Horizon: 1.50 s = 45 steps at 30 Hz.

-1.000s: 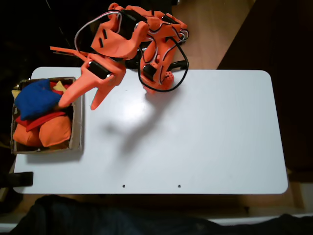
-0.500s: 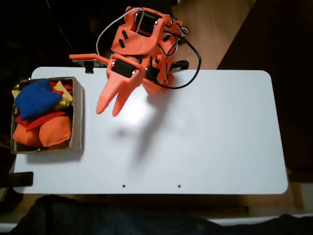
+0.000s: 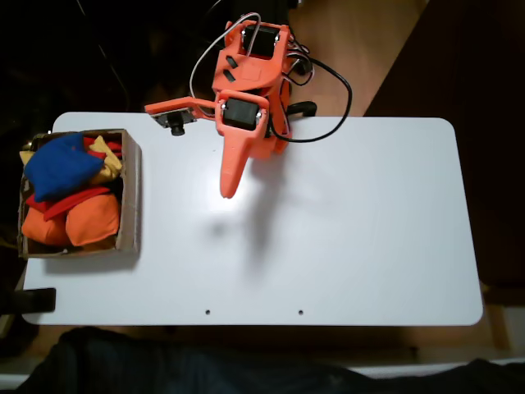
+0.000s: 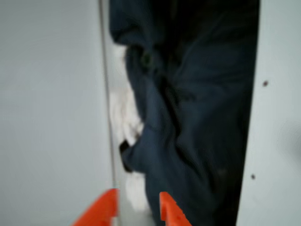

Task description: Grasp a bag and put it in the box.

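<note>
Bag (image 3: 59, 167) lies on top of the orange ones inside the box (image 3: 130, 190), well off to the left of my jaws (image 3: 228, 190) in the fixed view. My jaws (image 4: 138, 209) carry nothing; the wrist view shows a small gap between the tips, with dark cloth beyond. I judge the drop done, so retreat calmly, staying clear of the box.

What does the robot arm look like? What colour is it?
The arm is bright orange plastic, chunky, with black motor blocks set into it. Black and white cables loop around its base. Its gripper has two long, pointed orange fingers, like a beak.
</note>
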Each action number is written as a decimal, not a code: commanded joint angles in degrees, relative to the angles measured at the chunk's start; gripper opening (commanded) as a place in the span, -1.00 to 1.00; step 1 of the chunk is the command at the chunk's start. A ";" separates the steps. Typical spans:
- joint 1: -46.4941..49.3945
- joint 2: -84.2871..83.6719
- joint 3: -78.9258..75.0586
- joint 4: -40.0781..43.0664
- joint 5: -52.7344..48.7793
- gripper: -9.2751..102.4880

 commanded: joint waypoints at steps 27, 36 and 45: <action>-20.39 17.75 19.07 6.59 6.77 -0.84; -20.74 17.75 20.92 8.70 5.89 -0.84; -20.04 17.75 24.87 8.96 3.96 -0.84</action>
